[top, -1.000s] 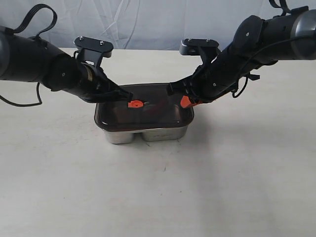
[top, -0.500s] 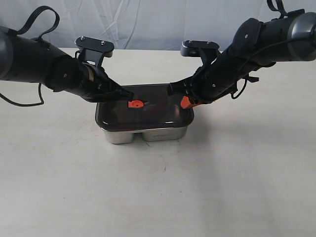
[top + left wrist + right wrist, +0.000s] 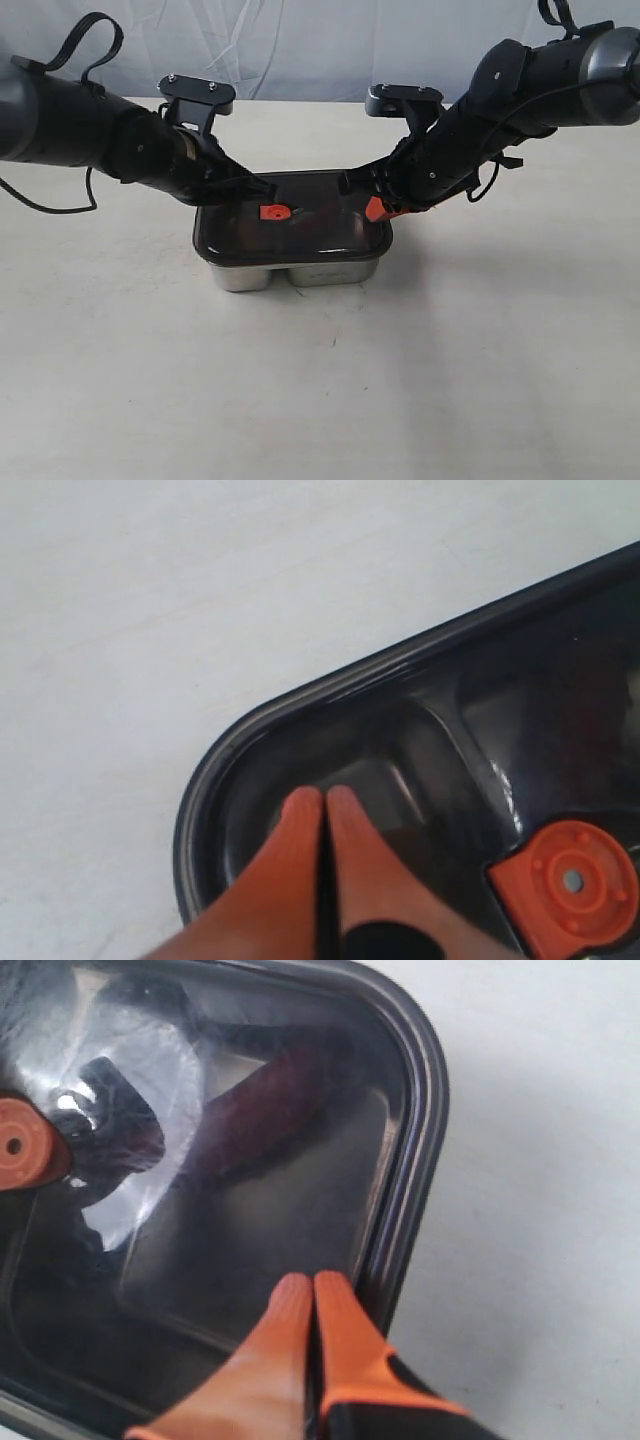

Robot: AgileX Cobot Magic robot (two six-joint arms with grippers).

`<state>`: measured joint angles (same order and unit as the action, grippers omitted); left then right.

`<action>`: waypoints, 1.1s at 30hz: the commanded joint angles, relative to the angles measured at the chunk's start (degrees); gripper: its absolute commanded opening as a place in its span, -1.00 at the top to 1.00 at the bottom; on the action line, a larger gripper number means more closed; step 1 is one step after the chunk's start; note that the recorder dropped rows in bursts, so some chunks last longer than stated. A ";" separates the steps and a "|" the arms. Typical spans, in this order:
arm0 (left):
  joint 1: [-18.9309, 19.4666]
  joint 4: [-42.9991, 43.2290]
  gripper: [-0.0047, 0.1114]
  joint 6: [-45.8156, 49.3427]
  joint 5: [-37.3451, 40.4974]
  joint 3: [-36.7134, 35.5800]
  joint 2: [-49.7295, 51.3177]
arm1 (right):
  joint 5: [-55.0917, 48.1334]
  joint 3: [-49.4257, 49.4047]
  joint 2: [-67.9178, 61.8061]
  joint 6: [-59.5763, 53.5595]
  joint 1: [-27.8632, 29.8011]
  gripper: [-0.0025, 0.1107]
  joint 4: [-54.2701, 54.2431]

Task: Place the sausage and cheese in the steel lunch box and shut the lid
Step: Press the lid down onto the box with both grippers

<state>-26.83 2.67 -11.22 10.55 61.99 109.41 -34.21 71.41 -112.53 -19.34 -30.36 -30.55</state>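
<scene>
the lid (image 3: pixel 318 228) sits on the steel lunch box (image 3: pixel 300 272) in the middle of the table (image 3: pixel 460 350), with both arms bearing on it from above. the left gripper (image 3: pixel 324 802) has its orange fingers pressed together with nothing between them, tips on the lid near one rounded corner. the right gripper (image 3: pixel 312 1288) is likewise closed and empty, tips just inside the rim at the opposite end. through the smoky plastic the sausage (image 3: pixel 265 1100) shows as a dark red shape inside; the cheese i cannot make out (tint and glare hide it). the risk, as i judge it: an uneven push could seat one edge and leave another proud, or rock the box. the smooth tips could also skid off the glossy lid
</scene>
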 commanded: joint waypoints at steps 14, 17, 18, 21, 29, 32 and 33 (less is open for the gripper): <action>-0.13 -8.79 0.92 5.87 23.05 -1.42 1.89 | -3.05 -0.87 -2.06 0.02 -0.45 0.96 0.16; -0.13 -10.96 0.92 7.22 26.74 -1.83 1.90 | -3.05 -0.87 -2.06 0.02 -0.45 0.96 0.16; -0.13 -11.87 0.92 8.22 26.74 -2.24 1.90 | -3.05 -0.87 -2.06 0.02 -0.45 0.96 0.16; -0.13 -12.69 0.92 8.81 26.74 -2.48 1.90 | -3.05 -0.87 -2.06 0.02 -0.45 0.96 0.04; -0.13 -13.54 0.92 11.22 21.98 -2.48 1.72 | -3.05 -0.87 -1.95 0.02 -0.45 0.96 -0.68; -0.13 -13.02 0.92 11.22 21.20 -2.48 -0.30 | -2.24 -0.87 -0.43 0.02 -0.45 0.96 -0.24; -0.13 -12.74 0.92 11.22 20.03 -2.48 -1.71 | -1.35 -0.87 0.94 0.02 -0.31 0.96 0.27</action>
<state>-26.83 -9.68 0.00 21.55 62.48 107.36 -34.21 71.41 -112.20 -19.34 -30.36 -30.66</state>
